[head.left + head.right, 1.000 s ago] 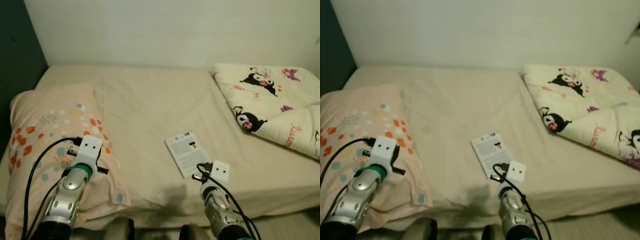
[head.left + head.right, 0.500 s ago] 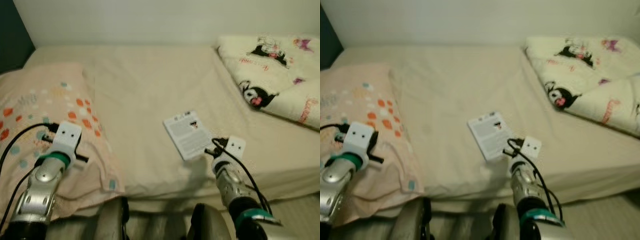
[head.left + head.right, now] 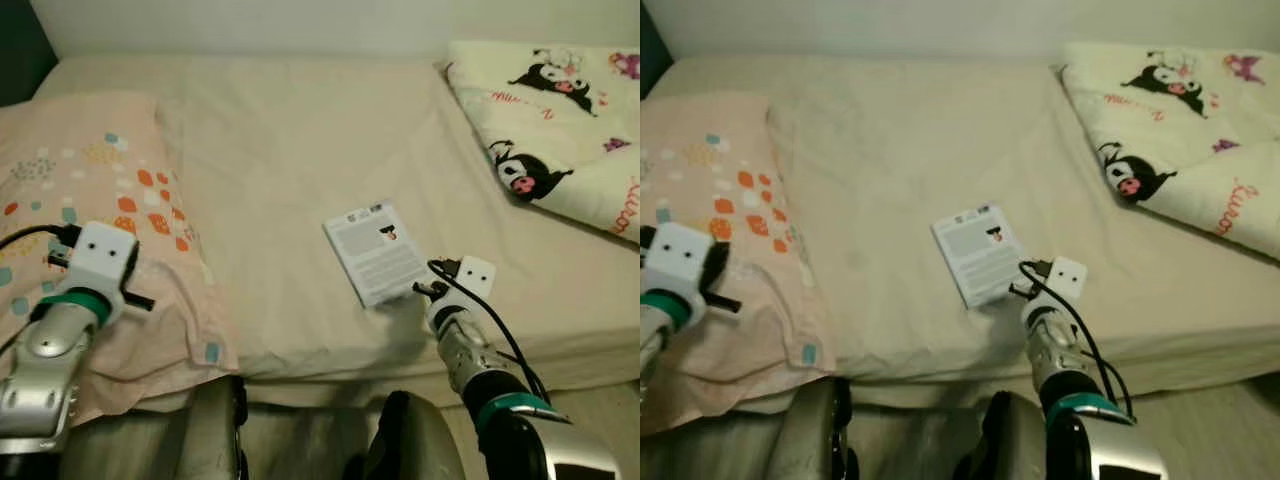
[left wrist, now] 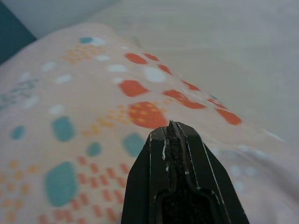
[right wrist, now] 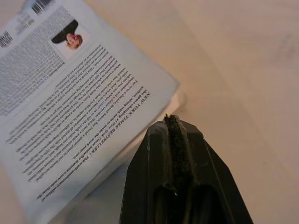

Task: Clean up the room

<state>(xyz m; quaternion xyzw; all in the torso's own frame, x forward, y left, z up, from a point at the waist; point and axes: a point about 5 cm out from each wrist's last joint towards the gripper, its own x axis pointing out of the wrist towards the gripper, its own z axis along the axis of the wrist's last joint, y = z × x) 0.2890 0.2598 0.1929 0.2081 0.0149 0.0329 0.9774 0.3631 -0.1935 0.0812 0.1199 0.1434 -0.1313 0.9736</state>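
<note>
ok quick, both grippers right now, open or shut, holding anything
Left gripper: shut, holding nothing, over the pillow.
Right gripper: shut, holding nothing, at the near corner of the book.

1. A bedroom in a home: a bed (image 3: 300, 130) under a plain cream sheet, set against a pale wall (image 3: 250, 25).
2. A dotted pink pillow (image 3: 90, 200) and a folded cartoon-print quilt (image 3: 560, 130) lie on it.
</note>
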